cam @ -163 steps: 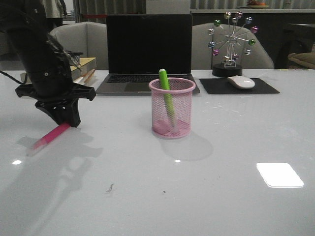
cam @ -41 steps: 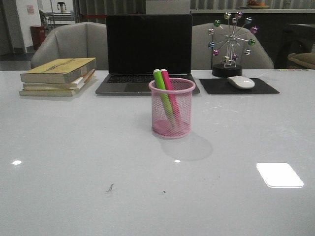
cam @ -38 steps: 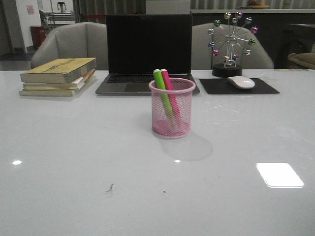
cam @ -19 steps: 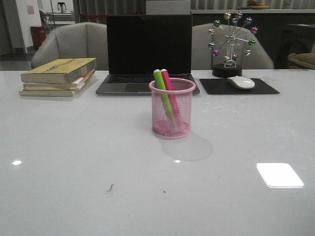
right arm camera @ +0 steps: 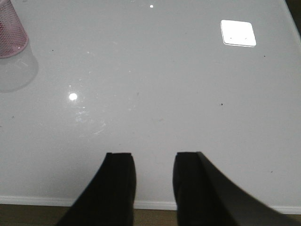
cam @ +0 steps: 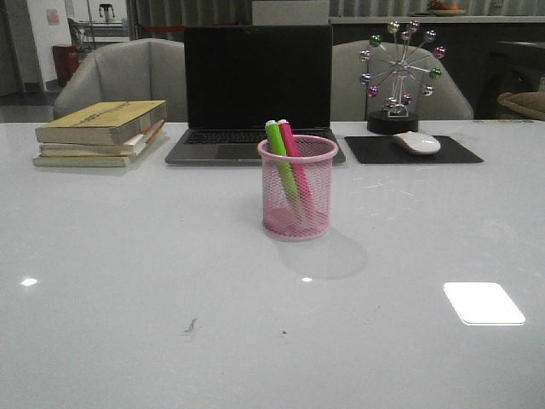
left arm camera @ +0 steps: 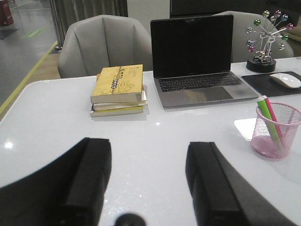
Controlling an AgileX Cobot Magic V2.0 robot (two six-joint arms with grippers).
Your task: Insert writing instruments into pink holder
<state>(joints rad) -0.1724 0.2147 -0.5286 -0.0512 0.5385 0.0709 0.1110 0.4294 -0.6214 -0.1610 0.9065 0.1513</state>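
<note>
The desk [cam: 128,281] under me is a glossy pale grey, and it throws back a bright square patch of light on the near right and two small glints, one near the middle and one well to the left. A small dark speck lies on it near the front. Beyond its far edge stand two grey armchairs [cam: 128,72] against a dim room, with a dark counter behind them.

The pink holder [cam: 298,187] stands upright around the middle of the desk, alone on open surface. Both markers are inside it, leaning left with their tops above the rim: the green marker [cam: 279,158] on the left and the pink marker [cam: 291,152] just beside it on the right, close enough that I cannot tell whether they touch.

Behind the holder sits an open laptop [cam: 255,85] with a dark screen. To the far left is a stack of books [cam: 102,132], the top one yellow. To the far right a white mouse [cam: 417,142] rests on a black mouse pad [cam: 413,150], and behind that stands a wheel ornament [cam: 400,72] with coloured balls.

My left end effector [left arm camera: 148,183] hangs over the left side of the desk with its fingers spread wide and nothing between them. My right end effector [right arm camera: 153,181] hangs at the near edge of the desk, its fingers apart with a narrower gap, also holding nothing.
</note>
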